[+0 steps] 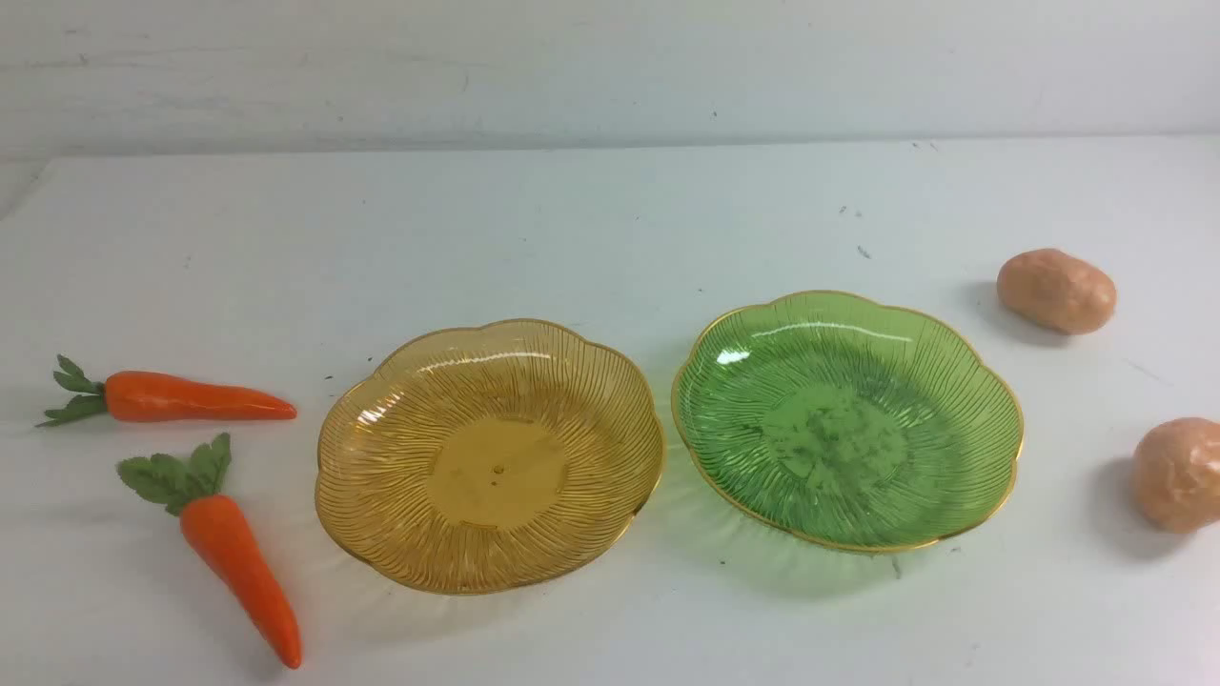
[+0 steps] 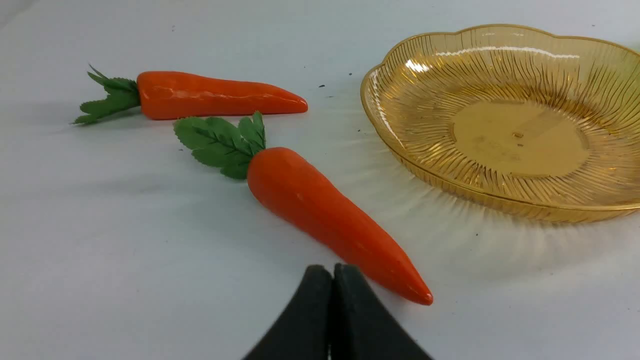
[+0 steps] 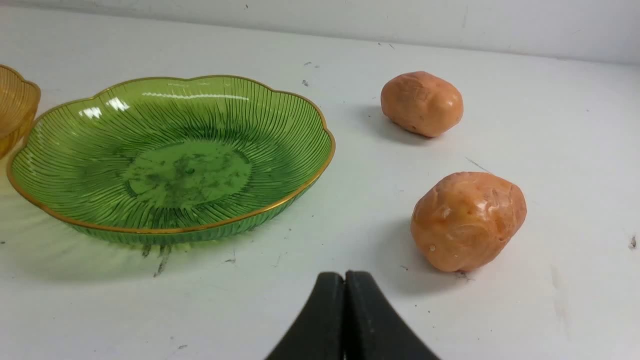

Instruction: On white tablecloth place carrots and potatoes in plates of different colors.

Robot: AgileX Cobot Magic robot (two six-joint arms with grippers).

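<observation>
Left gripper (image 2: 331, 272) and right gripper (image 3: 345, 280): pads pressed together, nothing held. Near carrot (image 1: 243, 572) lies just ahead of the left, near potato (image 1: 1177, 474) ahead of the right; likely staged one sort per arm. Amber plate (image 1: 488, 455), green plate (image 1: 846, 419): ribbed, scalloped, translucent, both bare, just beside each other. Far carrot (image 1: 195, 398) glossy, leafy-topped; far potato (image 1: 1056, 291) lumpy oval. White cloth (image 1: 610, 210) flat, speckled.

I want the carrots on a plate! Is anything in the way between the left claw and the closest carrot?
Nothing visible is. The shut left claw hovers above the table, short of the near carrot, with only bare white tablecloth between. From that carrot to the amber plate is bare cloth too.
</observation>
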